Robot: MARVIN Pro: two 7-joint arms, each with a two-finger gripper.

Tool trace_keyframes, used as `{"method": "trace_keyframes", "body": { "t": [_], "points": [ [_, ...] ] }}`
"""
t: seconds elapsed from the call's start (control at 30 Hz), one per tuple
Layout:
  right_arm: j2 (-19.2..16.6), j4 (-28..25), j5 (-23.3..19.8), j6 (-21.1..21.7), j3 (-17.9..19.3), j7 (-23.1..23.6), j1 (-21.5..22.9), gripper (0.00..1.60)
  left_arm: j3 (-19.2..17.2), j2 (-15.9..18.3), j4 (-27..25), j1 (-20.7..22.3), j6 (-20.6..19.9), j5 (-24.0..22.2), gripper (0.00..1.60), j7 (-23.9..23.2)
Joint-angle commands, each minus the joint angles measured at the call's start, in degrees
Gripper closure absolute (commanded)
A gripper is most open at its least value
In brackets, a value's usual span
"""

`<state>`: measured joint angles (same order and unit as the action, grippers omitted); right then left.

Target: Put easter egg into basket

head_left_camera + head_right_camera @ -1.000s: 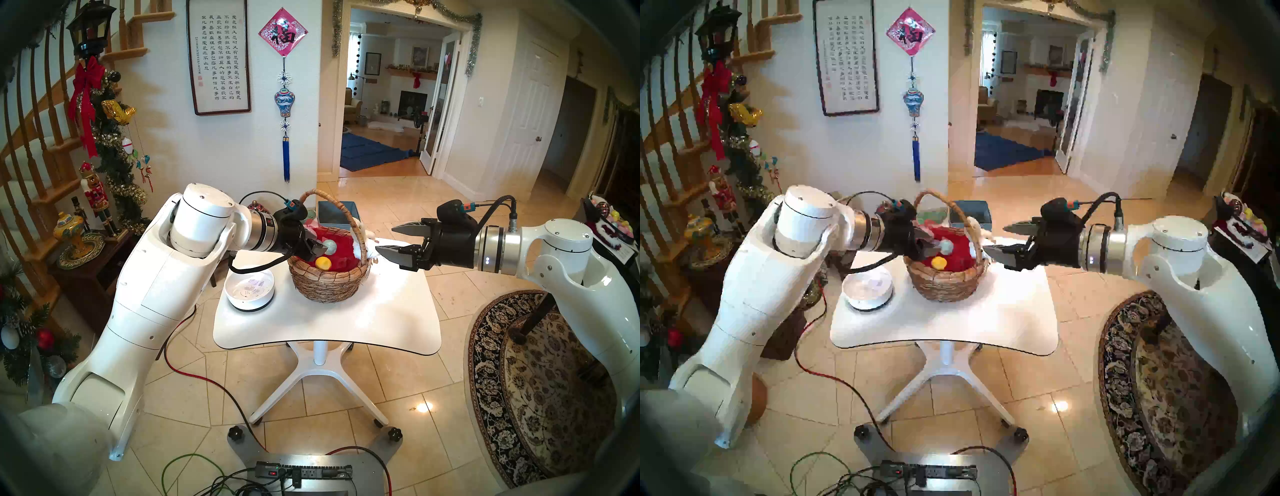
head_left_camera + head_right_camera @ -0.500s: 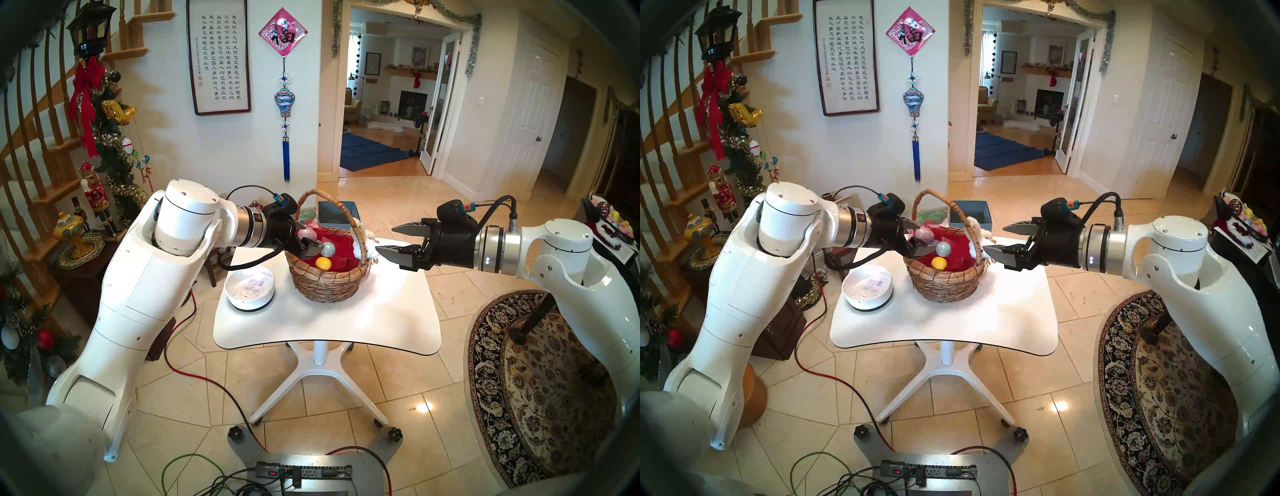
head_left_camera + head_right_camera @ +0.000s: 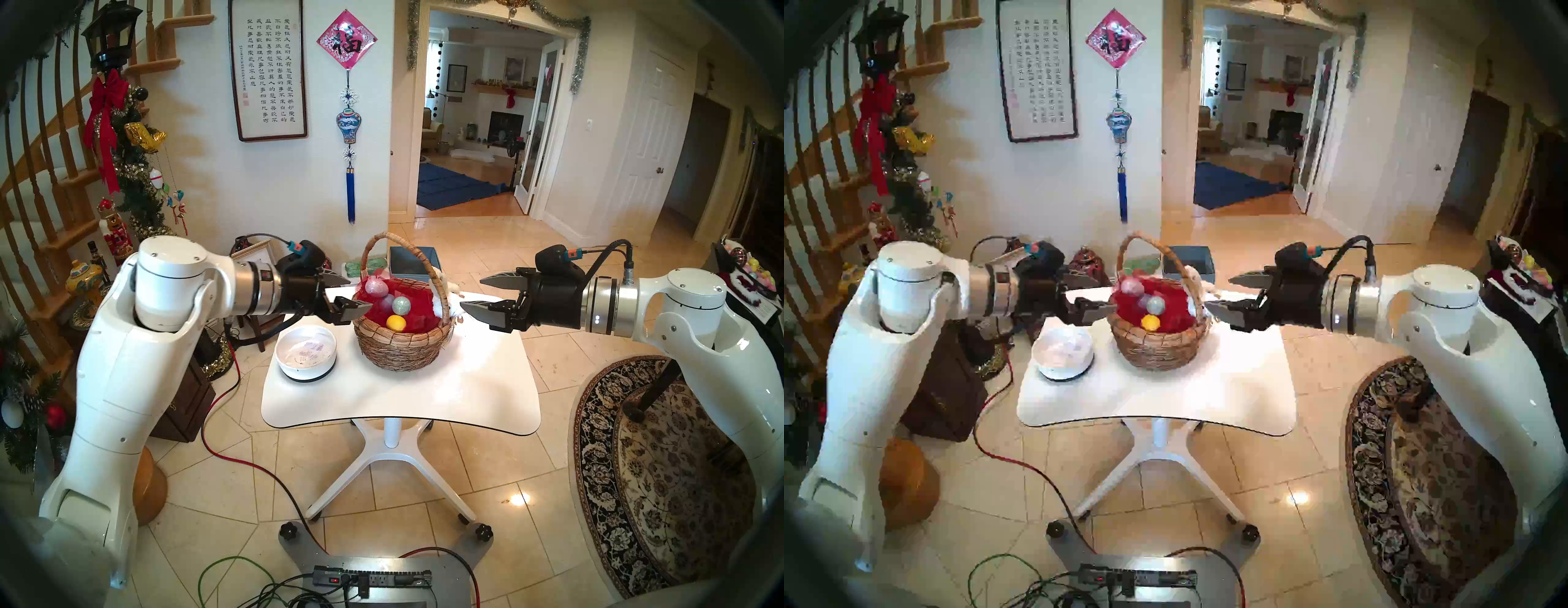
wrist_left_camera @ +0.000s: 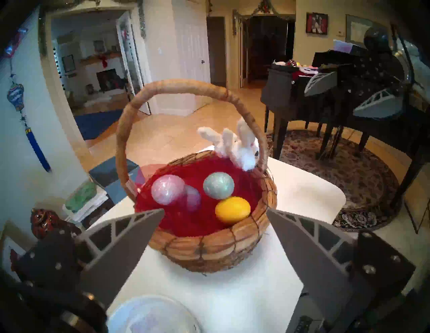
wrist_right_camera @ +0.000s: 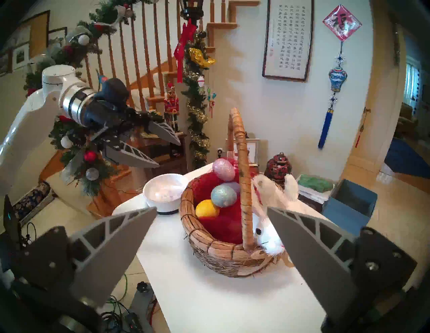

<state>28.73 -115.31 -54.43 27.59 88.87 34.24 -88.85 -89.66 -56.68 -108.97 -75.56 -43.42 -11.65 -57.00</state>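
The left tool hangs empty with its two fingers spread wide, just outside the left rim of the basket, over the tabletop. Below it and slightly toward the robot stands the shallow white bowl, close beside the basket but whether they touch cannot be told.

To the right of the left tool, the round wicker basket sits on the far half of the tabletop, its tall arched handle upright. Inside, on the red mesh lining, lie four eggs: a pink glitter egg nearest the left tool's far finger, a paler purple egg half hidden behind and touching it, a silver-blue glitter egg further in, and a yellow egg against the near wall. None is touched by either tool. A white plush bunny hangs on the rim at the handle's far-right foot, on the side facing the right tool.

Behind the basket, beyond the tabletop's far edge, is a grey-blue square bin.

The right tool is level with the left one, just right of the basket and near the bunny, its fingers likewise wide apart and holding nothing.
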Motion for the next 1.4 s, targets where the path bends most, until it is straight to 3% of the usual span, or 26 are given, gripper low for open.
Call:
{"method": "trace_keyframes", "body": {
  "t": [0.0, 0.17, 0.23, 0.37, 0.63, 1.0, 1.37],
  "points": [
    [-0.1, 0.0, 0.1, -0.2, 0.3, -0.1, 0.3, 0.0, -5.9, 1.1, -1.1, -7.3, 3.5, -1.4, 0.0, -0.6],
    [-0.1, 0.0, 0.1, -0.2, 0.3, -0.1, 0.3, 0.0, -6.9, -0.4, -0.2, -9.1, 5.8, -1.2, 0.0, -1.1],
    [-0.1, 0.0, 0.1, -0.2, 0.3, -0.1, 0.3, 0.0, -8.9, -2.5, -0.7, -12.5, 8.4, -1.6, 0.0, -0.5],
    [-0.1, 0.0, 0.1, -0.2, 0.3, -0.1, 0.3, 0.0, -10.2, -4.7, -0.8, -14.5, 11.1, -1.4, 0.0, 0.2],
    [-0.1, 0.0, 0.1, -0.3, 0.3, -0.2, 0.3, 0.0, -12.8, -9.4, -2.9, -21.0, 18.0, -0.1, 0.0, 5.9],
    [-0.1, 0.0, 0.1, -0.4, 0.3, -0.2, 0.3, 0.0, -11.2, -10.7, -1.9, -20.7, 20.5, 1.9, 0.0, 9.9],
    [-0.1, 0.0, 0.0, -0.4, 0.3, -0.2, 0.3, 0.0, -11.4, -10.8, -1.1, -19.9, 19.8, 1.3, 0.0, 9.7]
  ]
}}
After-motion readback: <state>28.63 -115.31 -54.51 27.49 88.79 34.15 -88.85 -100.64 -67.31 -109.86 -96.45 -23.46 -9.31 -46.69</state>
